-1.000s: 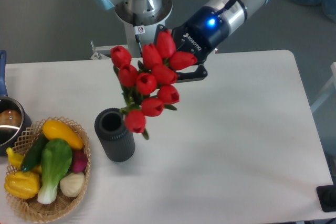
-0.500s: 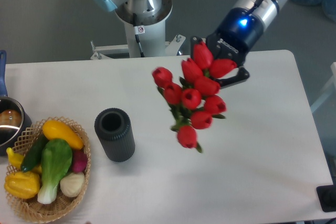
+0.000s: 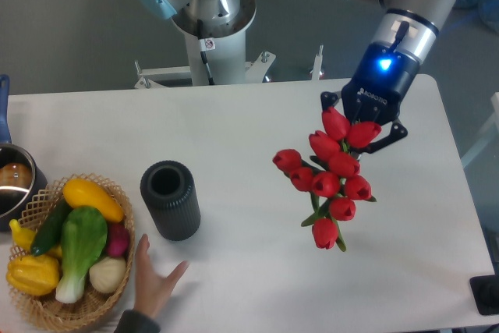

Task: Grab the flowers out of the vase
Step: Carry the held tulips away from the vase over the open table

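- Now we log the flowers (image 3: 327,181) as clear of the vase (image 3: 169,200): the bunch hangs in the air well to the right of the vase, above the white table (image 3: 234,130), with no stem anywhere near the round mouth.
- We read the bunch's long axis as running from the gripper (image 3: 364,121) down and to the left, heads spread toward the camera, lowest bloom farthest from the jaws. The stems are mostly hidden behind the red heads.
- We note the only arm is the one carrying the bunch; the vase stands upright and alone, well apart from the gripper.
- Jaws: we see the two dark fingers either side of the topmost blooms, clenched on the flowers. The contact point itself is masked by petals, so we cannot say how narrow the gap is.
- We judge the pick essentially done; what is left turns on keeping the bunch hanging below the jaws without it slipping.
- Also noted: a human hand (image 3: 153,282) rests on the table just below the vase, and a wicker basket (image 3: 109,302) of vegetables sits to the vase's left.
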Controlling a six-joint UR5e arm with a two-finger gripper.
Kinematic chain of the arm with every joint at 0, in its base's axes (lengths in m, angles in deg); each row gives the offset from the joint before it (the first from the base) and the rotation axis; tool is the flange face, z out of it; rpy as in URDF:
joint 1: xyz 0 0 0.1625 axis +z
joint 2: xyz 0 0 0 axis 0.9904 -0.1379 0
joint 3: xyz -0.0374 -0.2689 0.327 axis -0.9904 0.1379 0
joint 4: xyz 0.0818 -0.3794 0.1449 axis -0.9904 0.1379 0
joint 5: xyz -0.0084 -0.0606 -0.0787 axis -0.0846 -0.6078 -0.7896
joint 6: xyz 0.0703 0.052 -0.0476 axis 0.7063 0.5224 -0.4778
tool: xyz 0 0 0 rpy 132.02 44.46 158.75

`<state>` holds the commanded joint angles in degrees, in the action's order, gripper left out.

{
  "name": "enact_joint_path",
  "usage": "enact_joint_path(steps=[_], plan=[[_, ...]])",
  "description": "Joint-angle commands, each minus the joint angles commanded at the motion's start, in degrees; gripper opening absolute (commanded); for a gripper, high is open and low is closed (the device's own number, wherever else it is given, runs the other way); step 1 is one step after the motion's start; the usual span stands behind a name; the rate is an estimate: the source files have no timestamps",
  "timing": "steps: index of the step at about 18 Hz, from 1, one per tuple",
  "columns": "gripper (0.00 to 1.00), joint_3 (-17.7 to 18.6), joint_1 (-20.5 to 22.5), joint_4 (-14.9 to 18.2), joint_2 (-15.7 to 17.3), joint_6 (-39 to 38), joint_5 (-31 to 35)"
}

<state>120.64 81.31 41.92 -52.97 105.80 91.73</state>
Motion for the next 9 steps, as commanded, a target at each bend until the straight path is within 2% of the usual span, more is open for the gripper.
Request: enact_joint_path(steps=[7,9], plan=[[0.0,1.1,-0.6,0.5,0.0,0.1,10.8],[0.0,1.9,-1.2,1.7,0.0,0.9,16.1]])
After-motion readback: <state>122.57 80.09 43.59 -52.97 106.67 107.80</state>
